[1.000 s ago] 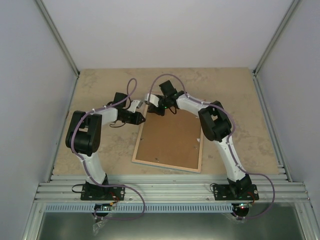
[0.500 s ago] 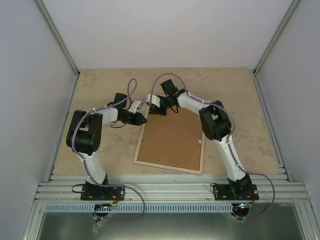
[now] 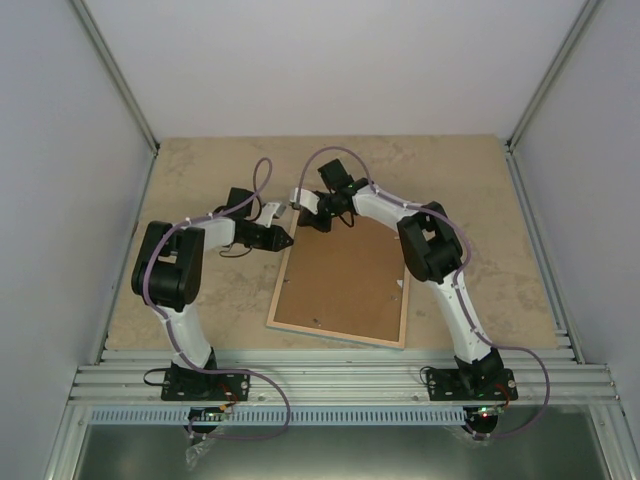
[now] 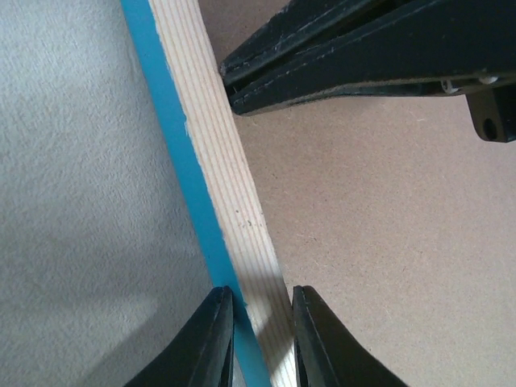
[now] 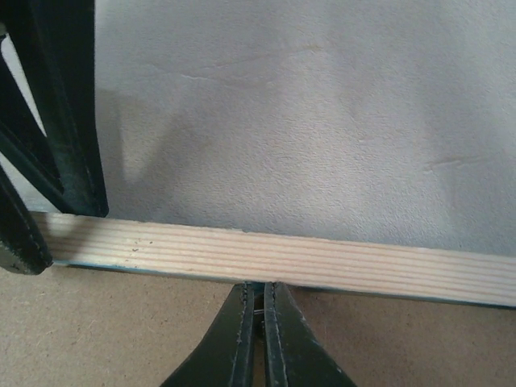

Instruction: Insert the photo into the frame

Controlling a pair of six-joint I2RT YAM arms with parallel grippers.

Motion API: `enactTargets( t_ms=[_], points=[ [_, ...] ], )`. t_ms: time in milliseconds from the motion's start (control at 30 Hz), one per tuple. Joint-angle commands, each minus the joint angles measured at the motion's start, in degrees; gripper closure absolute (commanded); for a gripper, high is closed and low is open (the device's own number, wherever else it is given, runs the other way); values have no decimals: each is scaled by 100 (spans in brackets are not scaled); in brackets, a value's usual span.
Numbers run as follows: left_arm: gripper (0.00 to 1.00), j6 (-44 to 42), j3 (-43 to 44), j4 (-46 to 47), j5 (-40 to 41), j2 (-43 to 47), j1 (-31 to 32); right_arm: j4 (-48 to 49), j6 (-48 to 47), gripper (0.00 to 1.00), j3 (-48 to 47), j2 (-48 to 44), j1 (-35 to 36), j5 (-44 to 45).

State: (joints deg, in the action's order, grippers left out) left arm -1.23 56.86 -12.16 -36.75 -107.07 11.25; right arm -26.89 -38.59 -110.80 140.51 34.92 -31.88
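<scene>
Face down in the middle of the desk (image 3: pixel 480 200), slightly askew and with one short side close to the near edge, the frame (image 3: pixel 336 334) shows its plain brown backing board (image 3: pixel 345 280), which looks matte and fibrous. Partway along the frame's left side the left pincer (image 4: pixel 260 306) straddles and grasps the pale, straight-grained wood edge, a strip of the turquoise front showing beside it, apparently to steady the frame. The right pincer (image 5: pixel 258 294) is clenched, its tips pressed together where board meets wood on the left side, likely working the back's fastening. It seems to nip something thin. The photo is out of sight and may already lie beneath the board. The desk's surface is pale and mottled like stone.
</scene>
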Motion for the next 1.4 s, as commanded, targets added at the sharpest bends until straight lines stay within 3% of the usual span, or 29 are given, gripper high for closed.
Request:
enactTargets(
  t_ms=[0,400,600,833,1000,1200,1367],
  points=[
    [86,-186,-336,-484,-260,-117,193,198,580,99,253,461,64,1352],
    [87,-80,-309,-476,-287,-171,194,626,2065,99,439,370,70,1753],
    [81,50,-296,-388,-209,-123,167,737,2092,99,448,152,62,1190],
    [67,215,37,-193,64,255,-223,355,1618,65,392,-608,-128,204],
    [45,-330,292,-224,311,800,-215,-311,1329,47,370,-1257,-489,-321],
    [26,-1434,560,-550,1165,1105,217,-1221,993,37,960,-1943,-1345,-454],
    [22,-1594,752,-551,1566,988,512,-1721,978,33,1726,-2549,-2066,88]
  ],
)
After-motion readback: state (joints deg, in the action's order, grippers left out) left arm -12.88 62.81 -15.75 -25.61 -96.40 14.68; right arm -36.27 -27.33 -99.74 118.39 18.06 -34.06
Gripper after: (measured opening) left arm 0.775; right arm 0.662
